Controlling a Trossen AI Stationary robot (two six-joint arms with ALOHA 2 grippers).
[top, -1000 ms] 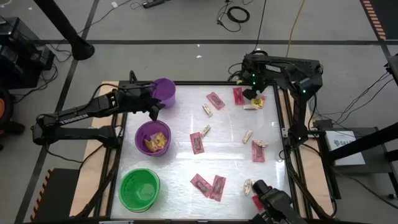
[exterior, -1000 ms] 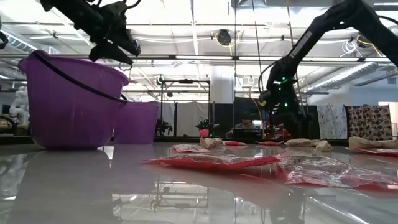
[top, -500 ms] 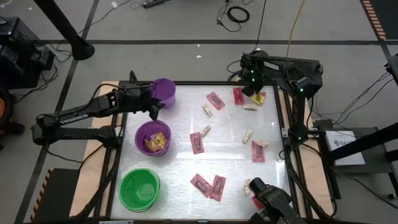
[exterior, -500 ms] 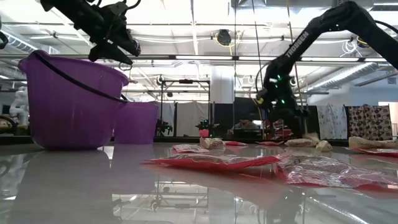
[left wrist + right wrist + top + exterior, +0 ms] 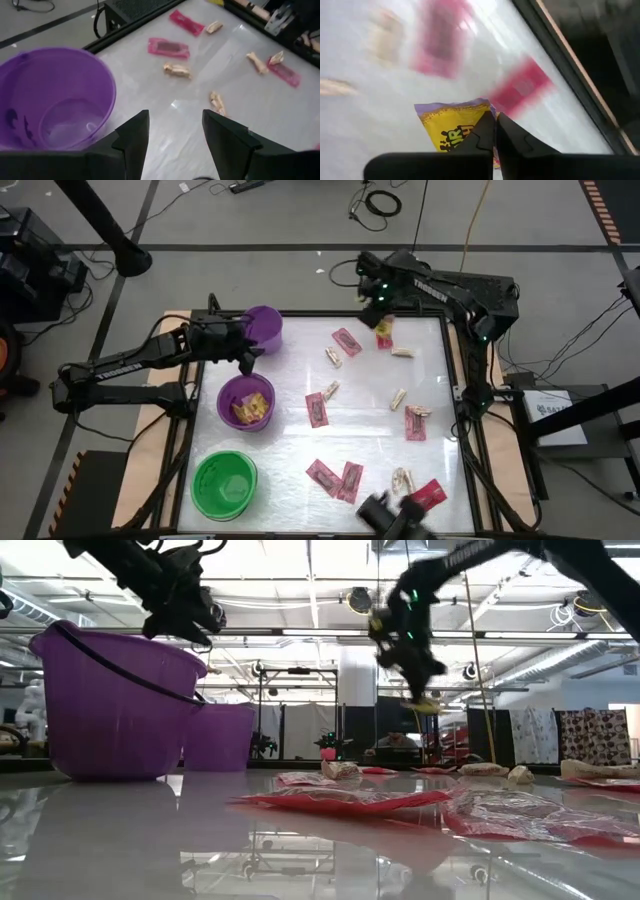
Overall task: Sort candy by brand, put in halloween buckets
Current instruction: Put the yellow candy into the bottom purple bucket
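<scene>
My right gripper (image 5: 380, 312) is above the table's far edge, shut on a yellow candy packet (image 5: 384, 329) that hangs clear in the low view (image 5: 428, 704). My left gripper (image 5: 247, 358) waits open beside the small purple bucket (image 5: 264, 327), with nothing between its fingers (image 5: 172, 135). The wider purple bucket (image 5: 246, 402) holds yellow packets. The green bucket (image 5: 225, 484) stands at the near left. Pink-red packets (image 5: 316, 408) and pale tan pieces (image 5: 398, 398) lie flat across the table. My right gripper pinches the yellow packet by its edge (image 5: 481, 124) between its two shut fingers (image 5: 509, 136). The fingers come from above and slant down. The packet hangs below them, lifted clear of the table.
More pink-red packets lie at the far side (image 5: 347, 340) and the near side (image 5: 350, 480). Tan pieces lie near the far edge (image 5: 402, 352) and the near edge (image 5: 403, 478). A dark blurred thing (image 5: 385, 515) with a red packet (image 5: 428, 496) shows at the near edge.
My right gripper has shut on the yellow packet at the table's far right, lifted it clear, and carried it up and toward the table's left along the far edge. The dark thing at the near edge has shifted left.
</scene>
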